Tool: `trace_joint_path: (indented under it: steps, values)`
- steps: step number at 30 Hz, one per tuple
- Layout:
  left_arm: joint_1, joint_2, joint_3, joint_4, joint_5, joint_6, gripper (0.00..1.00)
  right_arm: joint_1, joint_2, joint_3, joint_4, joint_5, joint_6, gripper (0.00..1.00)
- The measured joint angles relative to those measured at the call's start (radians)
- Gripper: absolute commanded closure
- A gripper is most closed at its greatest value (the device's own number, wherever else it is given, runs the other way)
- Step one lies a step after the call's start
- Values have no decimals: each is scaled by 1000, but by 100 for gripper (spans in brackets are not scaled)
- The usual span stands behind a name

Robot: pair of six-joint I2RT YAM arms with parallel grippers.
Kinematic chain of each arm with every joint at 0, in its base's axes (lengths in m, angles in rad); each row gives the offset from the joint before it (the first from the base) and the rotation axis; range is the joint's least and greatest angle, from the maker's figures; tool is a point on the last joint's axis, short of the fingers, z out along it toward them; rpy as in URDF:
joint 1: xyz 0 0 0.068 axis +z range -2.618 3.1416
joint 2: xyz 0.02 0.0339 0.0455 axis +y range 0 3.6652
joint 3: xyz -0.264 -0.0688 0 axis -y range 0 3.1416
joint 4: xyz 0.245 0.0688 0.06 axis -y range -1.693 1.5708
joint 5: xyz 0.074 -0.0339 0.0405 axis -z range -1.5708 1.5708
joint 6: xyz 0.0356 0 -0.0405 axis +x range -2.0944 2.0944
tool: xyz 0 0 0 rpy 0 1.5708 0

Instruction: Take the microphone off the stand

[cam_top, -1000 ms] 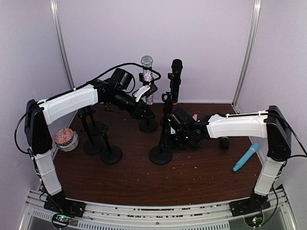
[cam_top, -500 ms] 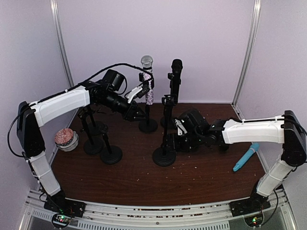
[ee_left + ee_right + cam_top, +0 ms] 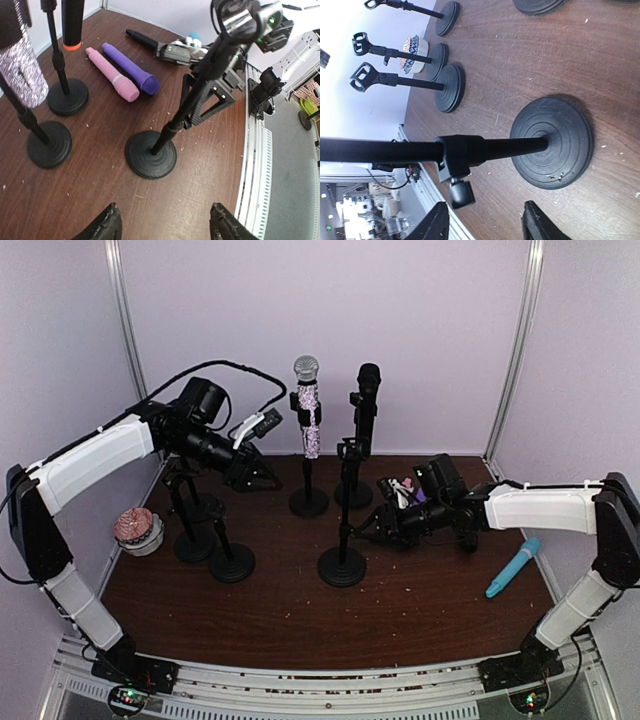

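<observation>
A sparkly silver microphone [image 3: 307, 410] stands upright in its stand [image 3: 309, 502]; it also shows in the left wrist view [image 3: 20, 65]. A black microphone [image 3: 367, 400] with an orange ring sits in the stand beside it. My left gripper [image 3: 262, 472] is open and empty, raised to the left of the sparkly microphone and apart from it [image 3: 165, 231]. My right gripper [image 3: 385, 525] is open and empty [image 3: 487, 227], low beside the pole of the front stand [image 3: 552, 142], whose round base [image 3: 342, 567] rests on the table.
Pink [image 3: 114, 80] and purple [image 3: 131, 68] microphones lie on the table behind the front stand, with a black one [image 3: 142, 39] to their right. A blue microphone [image 3: 513, 567] lies at the right. Three empty stands [image 3: 231, 562] and a cupcake [image 3: 137, 530] are at the left.
My left gripper has drawn back to the left, away from the sparkly microphone. My right gripper has moved only a little, still beside the front stand. Both microphones stay in their stands.
</observation>
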Motion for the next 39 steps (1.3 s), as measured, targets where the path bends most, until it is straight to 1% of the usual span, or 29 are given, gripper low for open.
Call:
trace_joint_path:
  steps: [4, 8, 11, 18, 25, 34, 39]
  values:
    - [26, -51, -38, -39, 11, 24, 36, -23, 69, 36, 15, -102, -16, 53]
    - [34, -86, -72, -53, 14, 43, 36, -27, 106, 60, 40, -171, -17, 54]
    - [34, -99, -82, -69, 16, 51, 36, -27, 125, 81, 50, -199, -20, 59]
    - [34, -101, -84, -72, 19, 57, 37, -40, 173, 116, 42, -233, -69, 76]
    - [34, -101, -84, -81, 18, 58, 38, -45, 182, 138, -4, -270, -129, 100]
    - [34, -99, -84, -91, 21, 61, 40, -47, 184, 153, -44, -259, -198, 100]
    - [34, -92, -83, -92, 25, 61, 40, -31, 186, 174, -81, -210, -245, 100]
